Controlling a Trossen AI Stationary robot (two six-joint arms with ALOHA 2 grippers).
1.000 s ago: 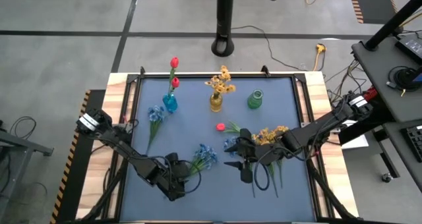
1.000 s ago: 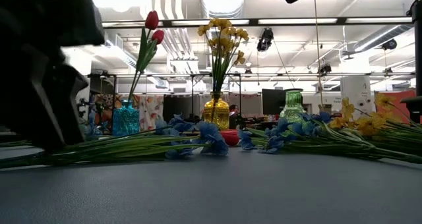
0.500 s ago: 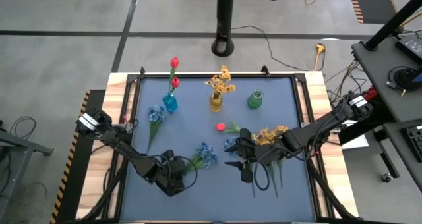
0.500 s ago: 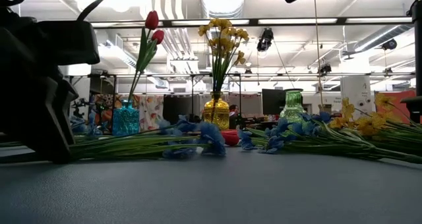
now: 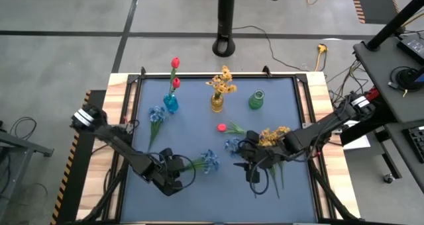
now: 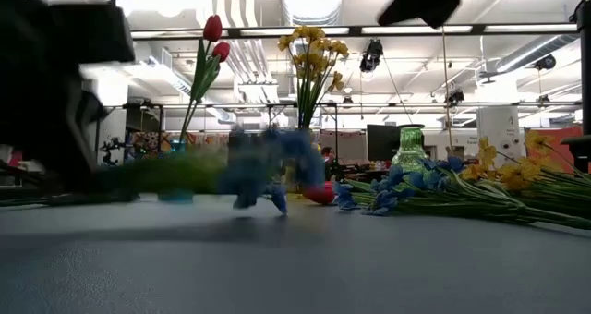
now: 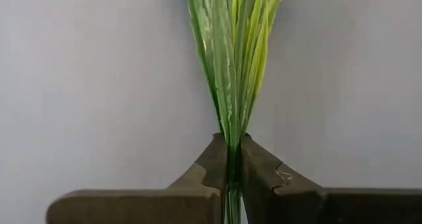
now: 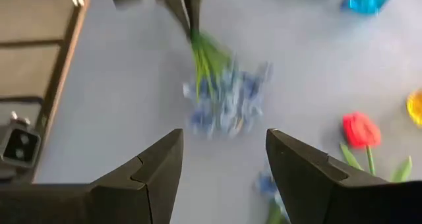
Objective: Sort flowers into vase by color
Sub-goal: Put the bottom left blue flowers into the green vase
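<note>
My left gripper, at the table's near left, is shut on a blue flower sprig with a bundle of green stems. My right gripper hovers open right of the sprig, which shows ahead of its fingers. At the far side stand a blue vase holding red tulips, a yellow vase holding yellow flowers, and a green vase. Flat on the mat lie another blue sprig, a red tulip, a small blue sprig and yellow sprigs. My left gripper pinches the sprig's bundled green stems between its two fingertips. It comes from the table's left, slanting down, and the stems run forward along the fingers. The blossom end points toward the table's right, blurred just above the mat.
The dark mat has free room in its middle and along the near edge. A raised frame borders it, with wooden table strips outside. A black pole base stands on the floor beyond the far edge.
My left gripper has shut on the blue sprig's stems and moved a little toward the far edge. The sprig's stem end has risen off the mat, and the sprig is blurred with motion. My right gripper has shifted slightly toward the table's right.
</note>
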